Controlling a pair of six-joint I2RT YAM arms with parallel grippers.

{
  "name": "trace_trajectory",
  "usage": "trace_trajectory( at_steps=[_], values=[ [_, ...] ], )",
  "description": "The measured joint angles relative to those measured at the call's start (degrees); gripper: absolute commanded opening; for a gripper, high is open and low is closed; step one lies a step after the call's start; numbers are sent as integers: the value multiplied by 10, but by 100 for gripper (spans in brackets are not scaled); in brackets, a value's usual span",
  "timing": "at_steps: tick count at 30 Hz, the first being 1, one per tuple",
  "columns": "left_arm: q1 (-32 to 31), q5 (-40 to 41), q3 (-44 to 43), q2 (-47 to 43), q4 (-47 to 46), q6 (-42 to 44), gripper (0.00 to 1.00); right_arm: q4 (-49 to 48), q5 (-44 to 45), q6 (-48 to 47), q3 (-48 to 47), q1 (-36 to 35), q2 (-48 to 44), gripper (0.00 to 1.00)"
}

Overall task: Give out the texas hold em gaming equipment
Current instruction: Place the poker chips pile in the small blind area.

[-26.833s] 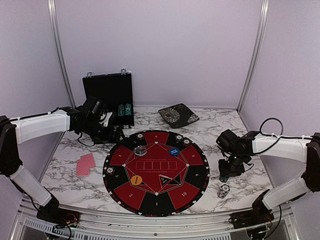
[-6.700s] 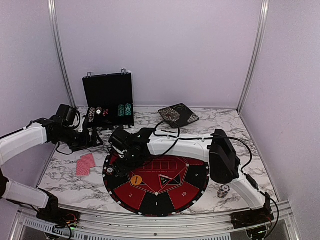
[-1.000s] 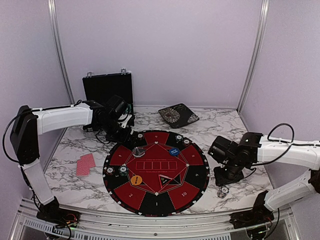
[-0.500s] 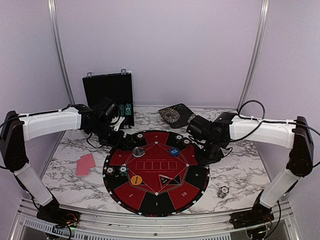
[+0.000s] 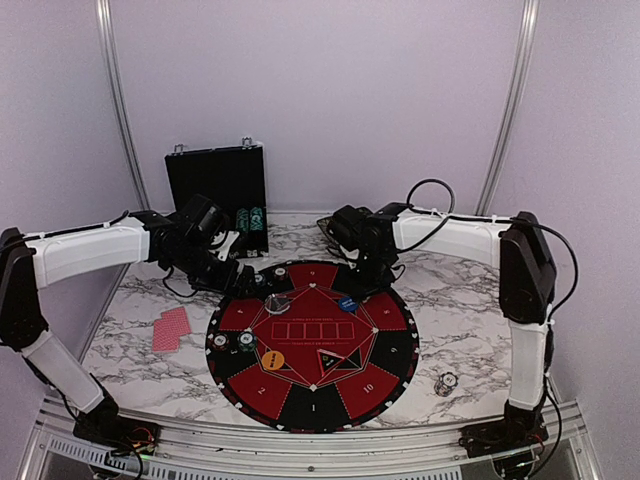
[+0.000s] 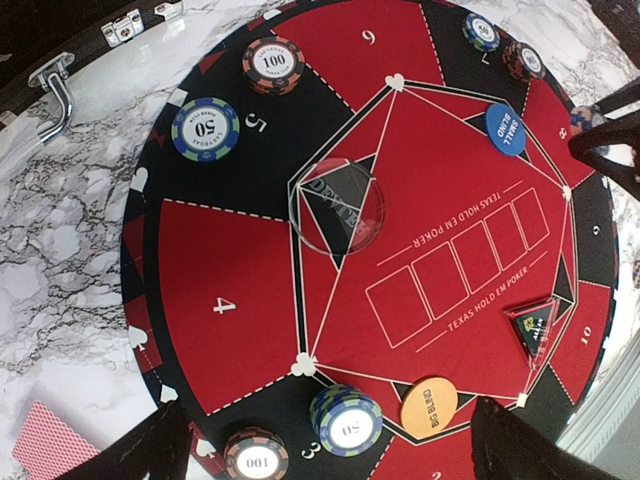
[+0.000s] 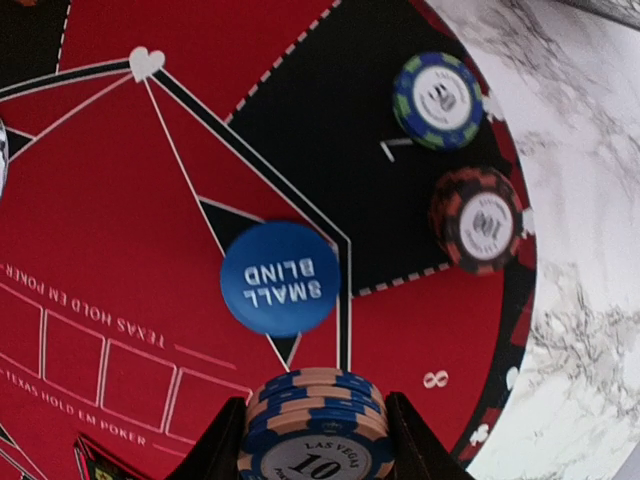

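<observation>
With chips (image 6: pixel 274 65) seated on several sectors of the mat (image 5: pixel 312 405), the right fingers (image 7: pixel 408 445) grip a blue 10-chip stack (image 7: pixel 313 425) over its far-right sector, the left fingers (image 6: pixel 520 445) stand open and empty, and the cards (image 5: pixel 171 328) on the left of the desk (image 5: pixel 470 330) are not yet dealt

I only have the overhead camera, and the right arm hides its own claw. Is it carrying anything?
Observer: Yes. The right wrist view shows the right claw closed on a blue-and-tan chip stack marked 10.
Operator: What is near it?
Observer: The blue Small Blind disc lies on the mat, just beyond the stack in that view.
Operator: And the left claw?
Observer: Its wrist view shows the left claw open with nothing between its fingers. The clear Dealer disc lies on the mat ahead of it.
</observation>
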State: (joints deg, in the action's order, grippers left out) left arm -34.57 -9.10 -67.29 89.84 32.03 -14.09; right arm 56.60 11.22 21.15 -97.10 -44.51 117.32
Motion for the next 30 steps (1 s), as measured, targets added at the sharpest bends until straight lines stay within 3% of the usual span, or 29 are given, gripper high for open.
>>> trace_trajectory(
  at_steps=[9, 16, 30],
  values=[
    [8, -10, 0, -6, -5, 0, 99, -2, -8, -34, -132, 8, 136, 28],
    [10, -11, 0, -7, -6, 0, 99, -2, -16, -48, -202, 18, 178, 28],
    [10, -14, 1, -7, -7, 0, 99, -9, -28, -53, -214, 37, 209, 28]
  ],
)
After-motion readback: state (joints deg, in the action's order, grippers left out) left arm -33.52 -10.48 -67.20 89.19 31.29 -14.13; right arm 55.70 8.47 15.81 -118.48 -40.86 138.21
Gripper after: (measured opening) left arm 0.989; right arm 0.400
